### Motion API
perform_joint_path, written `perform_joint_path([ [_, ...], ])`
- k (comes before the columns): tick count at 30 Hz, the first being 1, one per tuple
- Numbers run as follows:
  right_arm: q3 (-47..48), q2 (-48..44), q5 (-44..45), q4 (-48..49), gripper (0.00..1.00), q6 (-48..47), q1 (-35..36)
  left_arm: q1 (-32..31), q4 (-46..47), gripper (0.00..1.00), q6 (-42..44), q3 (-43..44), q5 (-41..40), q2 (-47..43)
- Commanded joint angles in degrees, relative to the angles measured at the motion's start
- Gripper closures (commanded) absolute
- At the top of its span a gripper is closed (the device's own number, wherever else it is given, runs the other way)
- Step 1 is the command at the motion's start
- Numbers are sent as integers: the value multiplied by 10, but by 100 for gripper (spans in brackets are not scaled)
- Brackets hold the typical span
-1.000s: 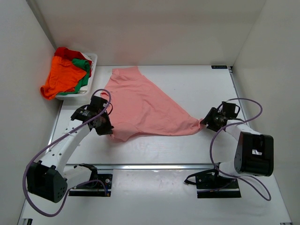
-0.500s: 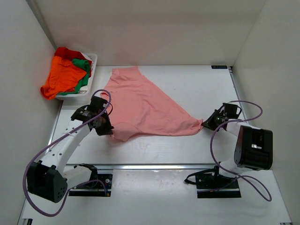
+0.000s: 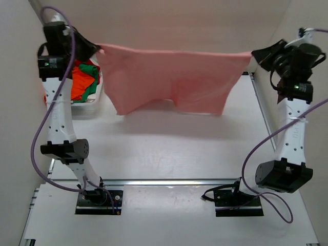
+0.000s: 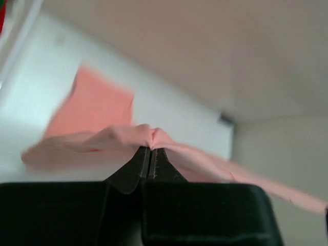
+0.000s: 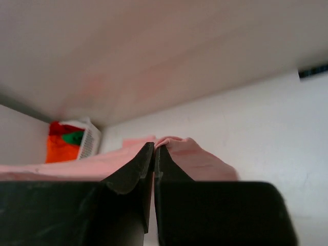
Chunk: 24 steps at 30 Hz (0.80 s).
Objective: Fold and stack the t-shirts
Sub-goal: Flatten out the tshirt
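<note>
1. A moment ago the salmon pink t-shirt [image 3: 169, 77] lay rumpled on the bench [image 3: 169, 154], pinched low at its left and right ends. Now both arms stand tall and the shirt hangs between them like a curtain over the far half of the bench.
2. The left claw [image 3: 100, 49] is pressed together on a bunched corner of the cloth near the far left corner. The left wrist view shows the fabric gathered right at the closed tips [image 4: 149, 151].
3. The right claw [image 3: 251, 55] is likewise pinching the other corner toward the far right edge, its tips closed on a fold of pink [image 5: 154, 148].
4. The top edge runs nearly taut. The lower edge hangs uneven, and I cannot tell whether it clears the bench.
5. This lift probably shakes the shirt flat, so laying it down smoothly for the first fold likely comes next.
6. The orange t-shirt [image 3: 79, 84] and green t-shirt [image 3: 91, 69] wait in the basket [image 3: 87, 107] at the far left corner, so most of the task remains.
</note>
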Motion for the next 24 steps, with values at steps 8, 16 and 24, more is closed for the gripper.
perform_joint_path([
  [8, 160, -101, -8, -46, 100, -72, -33, 74, 257, 100, -62, -87, 115, -144],
  [16, 86, -268, 62, -90, 100, -154, -4, 41, 247, 100, -12, -112, 94, -278],
  [24, 116, -215, -25, -86, 100, -104, -33, -52, 202, 100, 27, -57, -5, -287],
])
